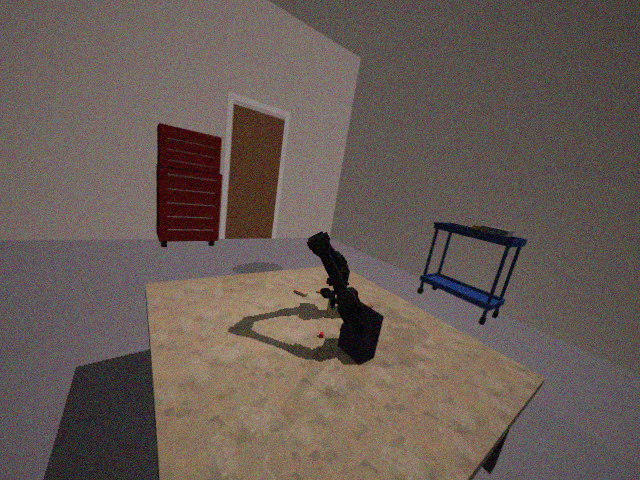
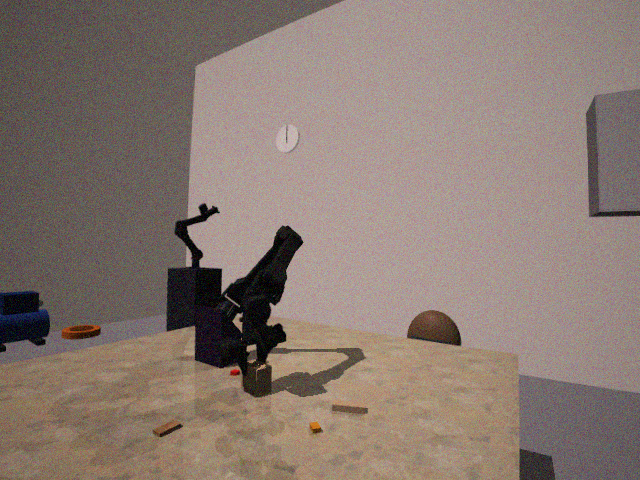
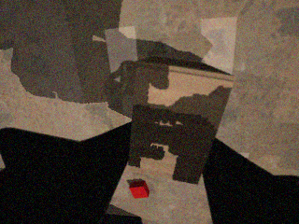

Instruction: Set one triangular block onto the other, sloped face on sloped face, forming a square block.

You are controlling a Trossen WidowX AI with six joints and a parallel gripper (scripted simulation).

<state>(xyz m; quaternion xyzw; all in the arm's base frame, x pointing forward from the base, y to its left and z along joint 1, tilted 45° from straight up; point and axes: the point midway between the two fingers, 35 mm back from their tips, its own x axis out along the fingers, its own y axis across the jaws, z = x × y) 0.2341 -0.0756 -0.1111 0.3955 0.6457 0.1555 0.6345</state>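
Clamping the upper triangular block at about half opening, the gripper holds it down over the lower block, near a small red cube on the tabletop.

The table has a mottled beige and tan top, like marbled stone, with darker grey-brown patches. The arm and its gripper are black, and the base box is a very dark navy-black. The triangular block between the fingers is pale tan wood, dappled with dark shadow. A small red cube lies by the base. Toward the near edge of the table lie a brown wooden tile, a tan-brown strip and a small orange cube.
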